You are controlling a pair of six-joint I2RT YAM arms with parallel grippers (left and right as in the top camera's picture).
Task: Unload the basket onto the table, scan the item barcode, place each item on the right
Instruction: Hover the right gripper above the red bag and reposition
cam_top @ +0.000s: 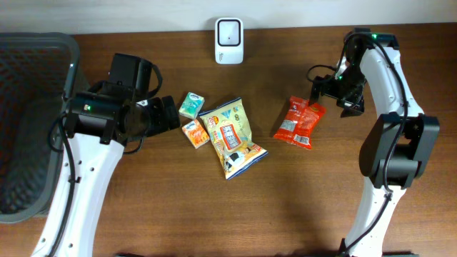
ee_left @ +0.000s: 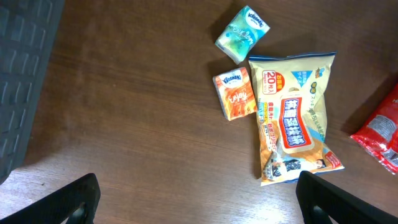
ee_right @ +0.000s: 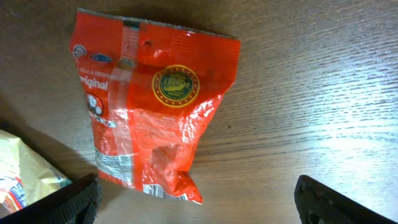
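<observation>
light: even, bright | glare: table (ee_right: pixel 354 130), red packet (ee_right: pixel 155 118) foil | shadows: soft | focus: sharp, perhaps softer at edges

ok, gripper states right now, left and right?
Left gripper: open, holding nothing.
Right gripper: open, holding nothing, near the crinkled red foil snack bag.

Table (cam_top: pixel 143 207), scanner (cam_top: pixel 229 41), teal pack (cam_top: pixel 191 105), orange pack (cam_top: pixel 195 133), yellow bag (cam_top: pixel 232 137), red bag (cam_top: pixel 299 122)

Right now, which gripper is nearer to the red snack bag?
Right. The right gripper hangs just beside the red snack bag; the left gripper is beyond the yellow bag.
</observation>
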